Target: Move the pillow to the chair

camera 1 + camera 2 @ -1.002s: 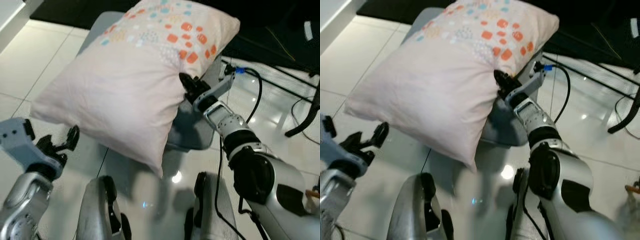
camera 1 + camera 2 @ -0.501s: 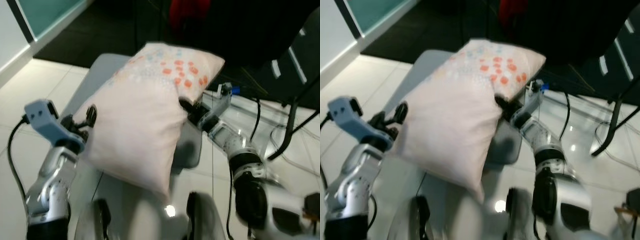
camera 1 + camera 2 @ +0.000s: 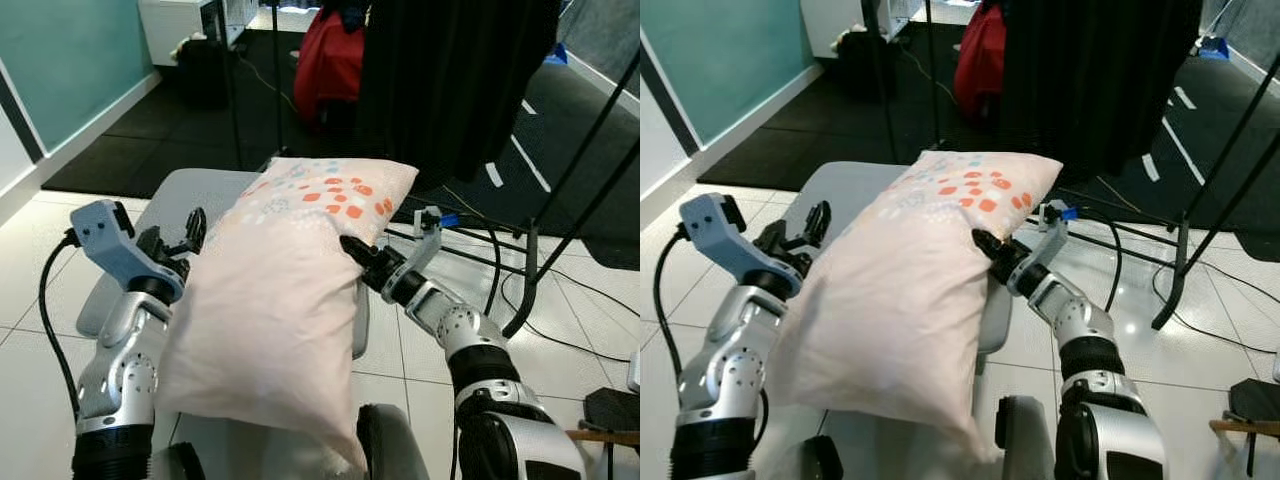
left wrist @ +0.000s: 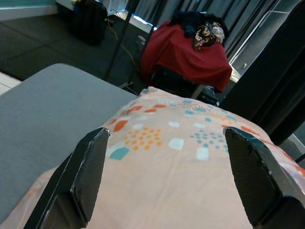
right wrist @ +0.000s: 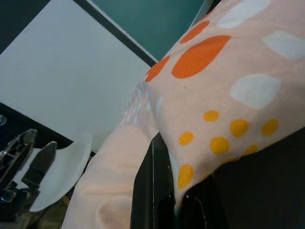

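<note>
- Pink pillow point(image 3: 275, 310) with orange and blue dots, centre of the frame, far end resting over the grey chair seat point(image 3: 190, 200), near end hanging off toward the lower edge.
- Right gripper point(image 3: 358, 258), right of centre, clamped narrowly on the pillow's side seam; pinch plain in the right wrist view, fabric point(image 5: 205, 119) folded between black fingers point(image 5: 152, 200).
- Left gripper point(image 3: 180, 238), centre left, spread wide against the pillow's other flank, holding nothing; two black fingers point(image 4: 88, 171) framing the dotted cover in the left wrist view.
- Probably mid-placement: pillow only partly on the seat.
- To finish well: keep the right pinch firm, push forward and up toward the upper part of the frame, steady the sagging near end with the left side, release only once the bulk sits on the cushion.
- Risk: slipping off the front edge onto the white tile floor point(image 3: 45, 285).
</note>
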`<state>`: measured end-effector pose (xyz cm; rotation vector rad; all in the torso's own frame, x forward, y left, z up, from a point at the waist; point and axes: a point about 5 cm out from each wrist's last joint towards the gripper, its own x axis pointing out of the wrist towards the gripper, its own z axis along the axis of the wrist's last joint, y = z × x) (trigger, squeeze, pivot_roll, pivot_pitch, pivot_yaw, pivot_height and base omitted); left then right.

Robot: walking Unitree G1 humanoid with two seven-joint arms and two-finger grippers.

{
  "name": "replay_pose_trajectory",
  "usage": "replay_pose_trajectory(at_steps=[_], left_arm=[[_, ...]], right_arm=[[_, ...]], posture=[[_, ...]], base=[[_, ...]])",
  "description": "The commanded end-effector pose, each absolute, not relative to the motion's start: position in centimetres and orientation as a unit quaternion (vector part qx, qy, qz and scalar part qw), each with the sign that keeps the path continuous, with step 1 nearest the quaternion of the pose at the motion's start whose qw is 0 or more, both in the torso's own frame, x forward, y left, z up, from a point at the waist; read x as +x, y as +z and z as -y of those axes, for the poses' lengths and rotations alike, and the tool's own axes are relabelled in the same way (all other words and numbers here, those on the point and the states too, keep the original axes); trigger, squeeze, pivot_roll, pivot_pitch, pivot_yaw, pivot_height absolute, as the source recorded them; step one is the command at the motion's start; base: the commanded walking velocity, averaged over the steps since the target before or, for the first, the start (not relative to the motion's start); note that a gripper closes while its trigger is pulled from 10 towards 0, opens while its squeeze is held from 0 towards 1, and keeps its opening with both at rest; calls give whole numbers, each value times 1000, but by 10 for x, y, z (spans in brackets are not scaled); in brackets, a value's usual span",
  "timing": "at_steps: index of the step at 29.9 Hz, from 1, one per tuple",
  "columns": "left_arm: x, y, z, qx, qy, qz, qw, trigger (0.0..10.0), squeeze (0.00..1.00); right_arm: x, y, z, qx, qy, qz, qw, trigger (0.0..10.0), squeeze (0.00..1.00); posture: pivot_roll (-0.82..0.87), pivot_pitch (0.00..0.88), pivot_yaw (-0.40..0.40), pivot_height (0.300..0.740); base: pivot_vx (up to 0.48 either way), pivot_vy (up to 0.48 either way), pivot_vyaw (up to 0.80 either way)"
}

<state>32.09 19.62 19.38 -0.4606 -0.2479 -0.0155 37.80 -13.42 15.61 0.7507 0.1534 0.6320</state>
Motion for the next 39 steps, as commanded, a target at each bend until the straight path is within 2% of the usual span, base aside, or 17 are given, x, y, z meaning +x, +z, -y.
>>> replay_pose_trajectory(at_steps=[1,8,19,25,30,39], left_arm=[[325,193,-193,-225,-10,128,966,10000,0],[328,185,-197,-210,3,120,970,10000,0],[321,159,-199,-182,14,87,979,10000,0],[317,155,-205,-187,23,81,979,10000,0],[316,155,-211,-196,33,83,977,10000,0],[315,156,-209,-206,34,90,974,10000,0]], right_arm=[[383,179,138,354,305,-31,884,0,0],[389,195,137,339,303,-9,890,0,0],[387,194,131,316,310,-15,896,0,0],[383,188,126,311,319,-25,895,0,0],[383,188,124,309,322,-29,895,0,0],[383,190,124,304,322,-28,896,0,0]], posture=[[-209,0,-17,436],[-205,0,-22,466],[-209,0,-28,506],[-207,0,-33,526],[-205,0,-36,546],[-208,0,-38,581]], base=[[0,0,0],[0,0,0],[0,0,0],[0,0,0],[-346,0,0],[0,0,0]])
